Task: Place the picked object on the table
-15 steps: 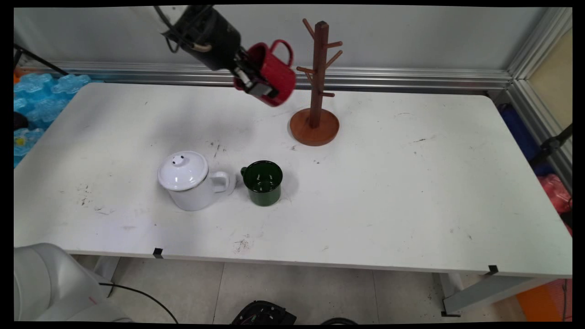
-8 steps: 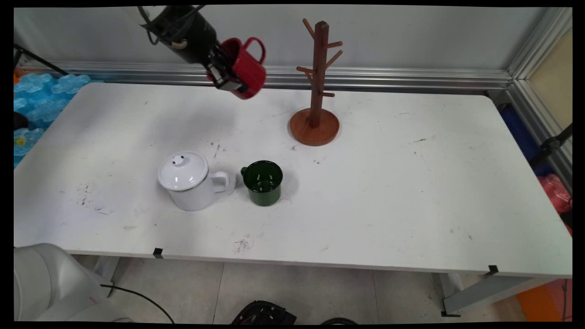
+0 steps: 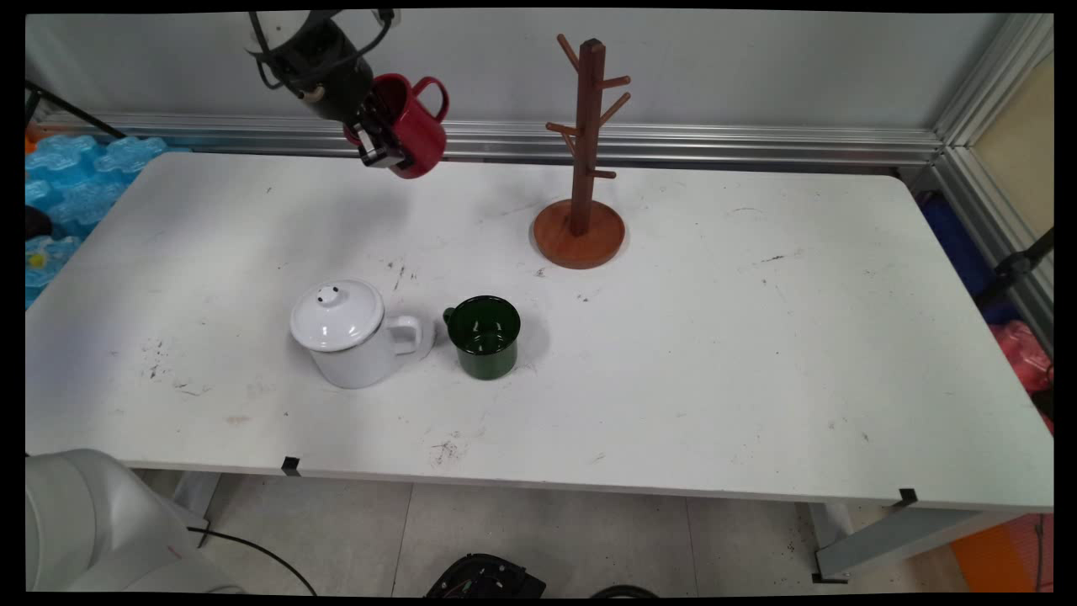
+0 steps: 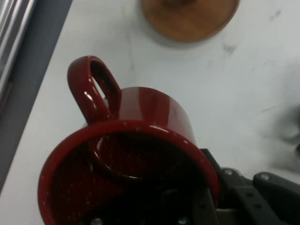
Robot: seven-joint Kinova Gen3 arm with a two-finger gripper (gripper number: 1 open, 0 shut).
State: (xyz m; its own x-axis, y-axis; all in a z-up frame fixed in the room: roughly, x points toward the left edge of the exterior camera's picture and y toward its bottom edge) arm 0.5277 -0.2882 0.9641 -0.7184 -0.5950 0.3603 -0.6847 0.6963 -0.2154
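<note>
One red mug [image 3: 411, 124] gripped at its rim by the hand [image 3: 376, 145], tilted, aloft left of the rack [image 3: 582, 151], handle up.

We can read no lettering, label, brand, number or sign anywhere — not in the main view, not in the hand view.

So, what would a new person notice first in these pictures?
Probably the red mug, held tilted in the air by the black gripper above the table's far left part. Next, the brown wooden mug tree standing bare near the far edge, then the white lidded pot and green mug side by side in the middle.
</note>
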